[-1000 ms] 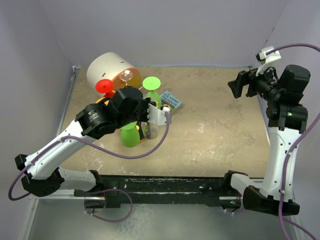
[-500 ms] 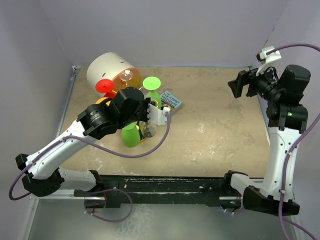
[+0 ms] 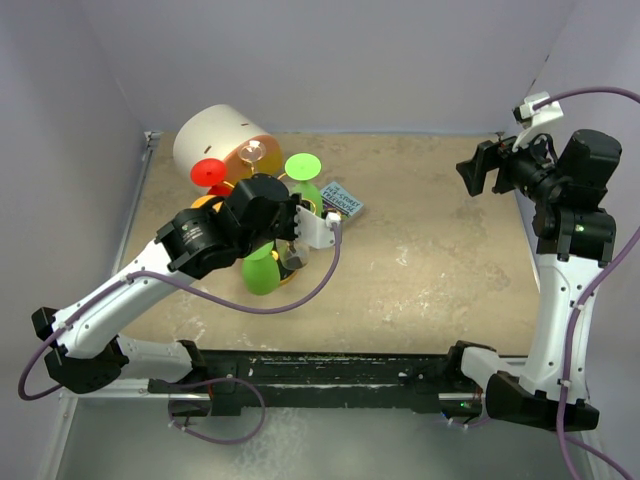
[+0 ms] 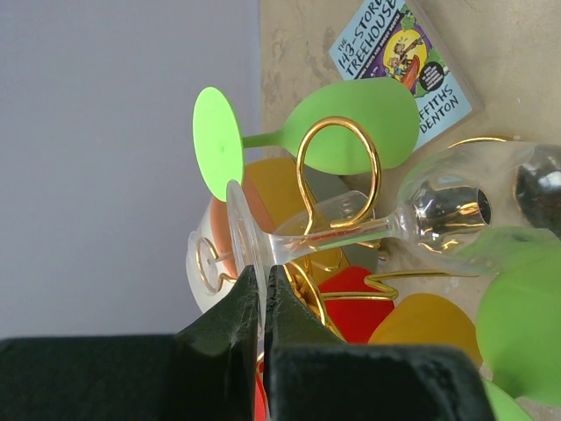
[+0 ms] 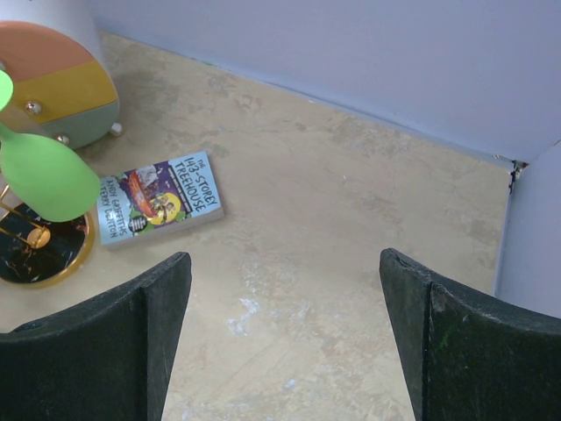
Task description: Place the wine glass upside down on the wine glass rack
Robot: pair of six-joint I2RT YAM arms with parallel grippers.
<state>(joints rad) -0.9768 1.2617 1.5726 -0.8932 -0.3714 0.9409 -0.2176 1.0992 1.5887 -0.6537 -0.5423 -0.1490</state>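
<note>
left tool (image 4: 264, 291) grips clear wine glass (image 4: 443, 215) by foot, rack loop (image 4: 338, 121) across stem, green glass (image 4: 351, 139) beside.

I see a mottled beige tabletop (image 3: 440, 260) filling mid-frame, boxed by 3 plain lavender-grey walls (image 3: 350, 60) at top, left and right, evenly lit.
</note>
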